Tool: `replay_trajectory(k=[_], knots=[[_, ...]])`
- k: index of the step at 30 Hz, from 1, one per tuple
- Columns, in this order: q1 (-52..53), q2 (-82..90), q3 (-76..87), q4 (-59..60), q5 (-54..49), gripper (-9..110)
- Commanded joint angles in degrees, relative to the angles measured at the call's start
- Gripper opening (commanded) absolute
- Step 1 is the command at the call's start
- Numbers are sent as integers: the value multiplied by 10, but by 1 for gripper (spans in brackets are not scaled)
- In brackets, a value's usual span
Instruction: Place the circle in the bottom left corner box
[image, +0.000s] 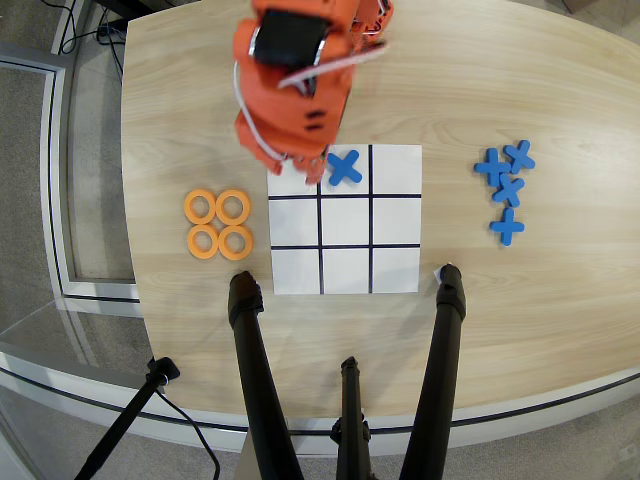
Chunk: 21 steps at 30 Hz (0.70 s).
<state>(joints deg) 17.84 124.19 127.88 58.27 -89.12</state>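
Four orange rings, including the circle (236, 241), lie on the counter (520, 300) at nine o'clock of the grid, untouched. The bottom left corner box (296, 270) sits empty. The hand (300, 170) hovers at eleven o'clock, grip unclear; best approach the nearest ring squarely.

rings (218, 223) left of grid (345, 255) | crosses (505, 185) right of grid
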Motion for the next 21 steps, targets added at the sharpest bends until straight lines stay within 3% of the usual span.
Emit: replay_trajectory(k=[1, 10, 21], knots=[[23, -83, -57, -41, -5, 16], [74, -216, -156, -87, -30, 21], [110, -308, -151, -173, -56, 21]])
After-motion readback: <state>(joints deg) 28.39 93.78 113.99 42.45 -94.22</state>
